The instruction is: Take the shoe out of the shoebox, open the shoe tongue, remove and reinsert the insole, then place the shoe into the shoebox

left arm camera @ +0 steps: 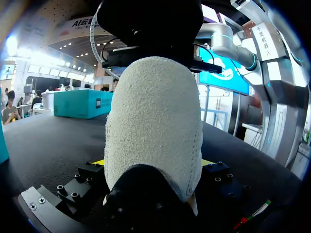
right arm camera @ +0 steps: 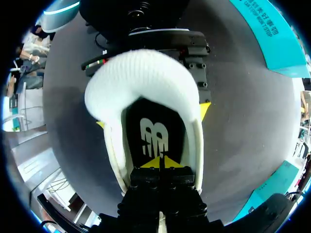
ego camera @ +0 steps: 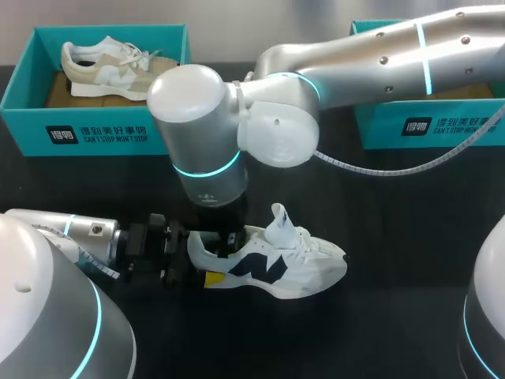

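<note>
My left gripper (ego camera: 207, 260) clamps the shoe (ego camera: 293, 264) at the heel, and my right gripper (right arm camera: 160, 164), tips closed, may slip off the insole (right arm camera: 153, 128).

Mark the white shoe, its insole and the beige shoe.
white shoe (ego camera: 304, 275), head view, on its side panel.
insole (right arm camera: 153, 137), right wrist view, on the printed heel area.
beige shoe (ego camera: 110, 75), head view, on its midfoot.

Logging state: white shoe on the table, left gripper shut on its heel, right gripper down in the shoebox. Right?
No: the right gripper is not in the shoebox but down inside the white shoe, over its insole, as the right wrist view shows. Shoe on the table, left gripper shut on its heel: correct.
</note>
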`<action>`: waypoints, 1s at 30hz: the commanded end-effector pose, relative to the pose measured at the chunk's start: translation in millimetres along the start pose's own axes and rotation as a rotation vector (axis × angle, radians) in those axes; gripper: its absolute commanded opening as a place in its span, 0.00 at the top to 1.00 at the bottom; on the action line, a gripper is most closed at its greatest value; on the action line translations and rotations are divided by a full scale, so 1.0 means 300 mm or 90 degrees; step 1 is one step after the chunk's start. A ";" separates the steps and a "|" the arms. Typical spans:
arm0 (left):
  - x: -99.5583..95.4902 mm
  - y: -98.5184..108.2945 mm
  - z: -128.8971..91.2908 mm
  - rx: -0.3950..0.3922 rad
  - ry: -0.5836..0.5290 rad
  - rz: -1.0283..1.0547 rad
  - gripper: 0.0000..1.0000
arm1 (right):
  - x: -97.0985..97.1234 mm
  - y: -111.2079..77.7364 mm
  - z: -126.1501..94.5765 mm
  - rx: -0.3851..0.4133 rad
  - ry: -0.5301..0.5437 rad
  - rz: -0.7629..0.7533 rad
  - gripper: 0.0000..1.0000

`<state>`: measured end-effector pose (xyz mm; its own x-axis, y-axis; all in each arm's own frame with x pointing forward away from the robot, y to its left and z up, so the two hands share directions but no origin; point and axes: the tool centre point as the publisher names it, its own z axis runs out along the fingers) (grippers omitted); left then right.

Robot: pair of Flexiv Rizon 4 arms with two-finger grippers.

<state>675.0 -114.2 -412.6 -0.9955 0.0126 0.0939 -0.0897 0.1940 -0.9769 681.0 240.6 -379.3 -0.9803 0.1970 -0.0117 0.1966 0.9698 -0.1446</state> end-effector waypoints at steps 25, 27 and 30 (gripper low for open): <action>-0.002 0.009 -0.007 0.000 -0.001 0.000 1.00 | -0.056 -0.140 0.033 -0.026 0.013 0.025 0.58; -0.002 0.009 -0.007 0.000 -0.001 0.000 1.00 | -0.060 -0.138 0.036 -0.028 0.019 0.023 0.56; -0.002 0.009 -0.007 0.000 -0.001 0.000 1.00 | -0.061 -0.129 0.048 -0.030 0.030 0.013 0.54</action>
<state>675.5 -114.6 -412.3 -0.9955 0.0124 0.0945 -0.0903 0.1939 -0.9769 687.1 199.4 -382.5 -0.9740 0.2255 0.0209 0.2222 0.9695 -0.1032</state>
